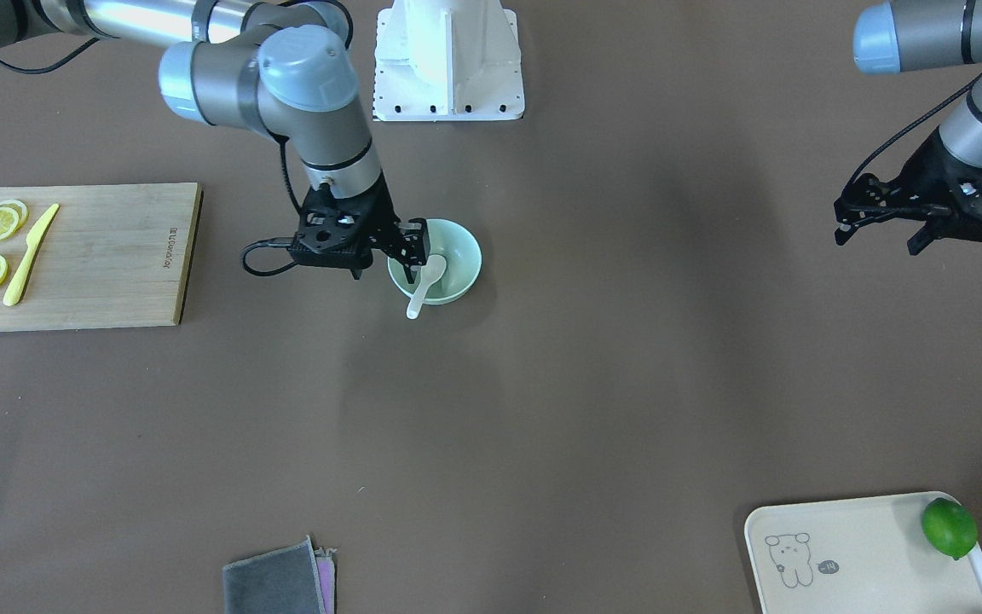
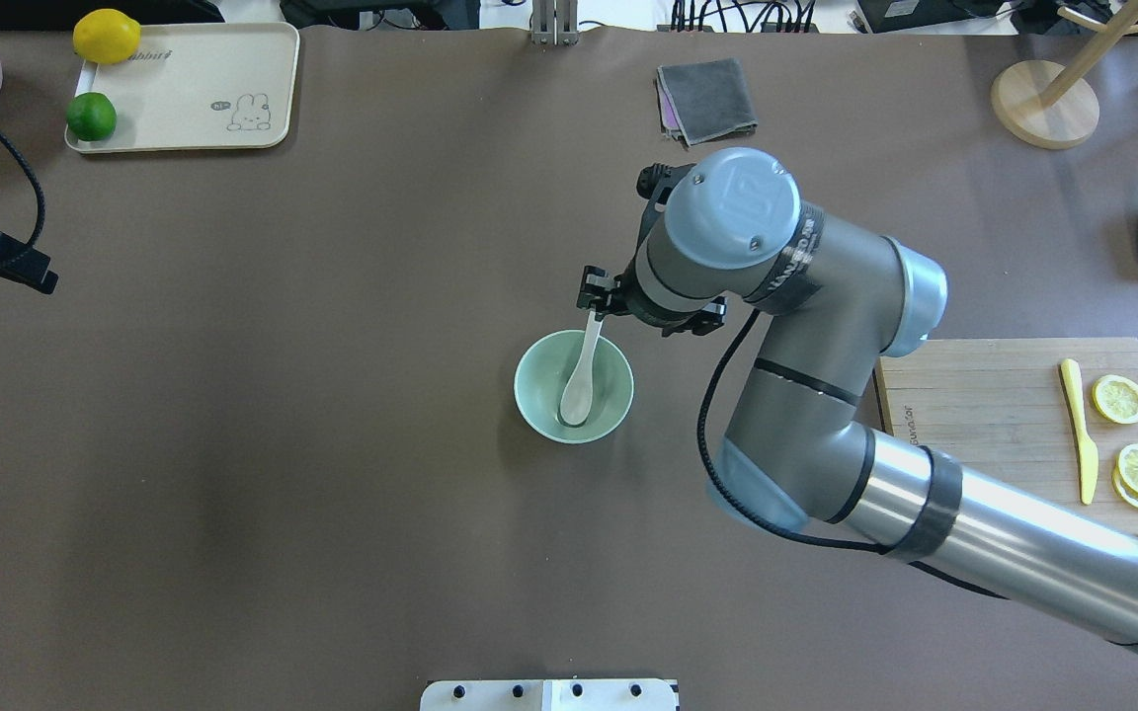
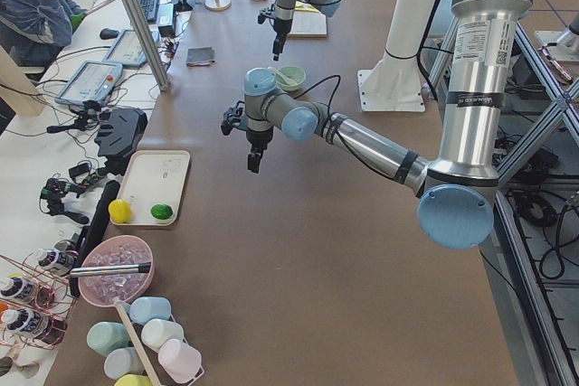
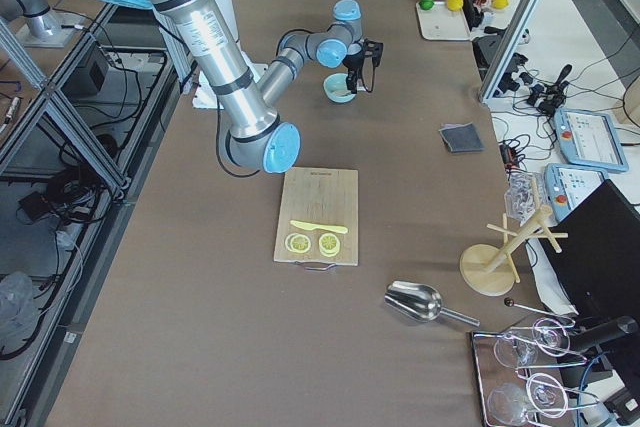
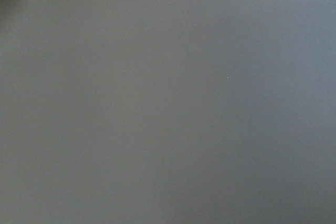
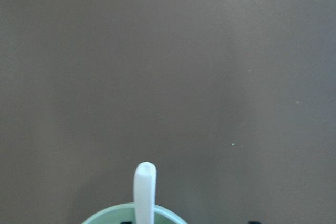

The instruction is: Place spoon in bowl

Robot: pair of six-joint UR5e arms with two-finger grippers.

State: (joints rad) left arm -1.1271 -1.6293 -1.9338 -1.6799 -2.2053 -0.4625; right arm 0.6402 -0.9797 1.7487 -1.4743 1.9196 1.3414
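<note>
The white spoon (image 2: 579,380) lies in the mint-green bowl (image 2: 534,395) near the table's middle. Its scoop is down inside and its handle leans on the far rim, pointing away from the robot. It also shows in the front view (image 1: 427,281) with the bowl (image 1: 465,264), and its handle tip shows in the right wrist view (image 6: 145,187). My right gripper (image 1: 384,273) hovers over the bowl's rim, open, with one finger next to the handle. My left gripper (image 1: 879,239) hangs open and empty far off to the side.
A wooden cutting board (image 1: 107,256) holds lemon slices and a yellow knife (image 1: 29,256). A cream tray (image 1: 849,554) carries a lime (image 1: 950,528). A folded grey cloth (image 1: 278,584) lies at the front edge. The white robot base (image 1: 448,60) stands behind the bowl.
</note>
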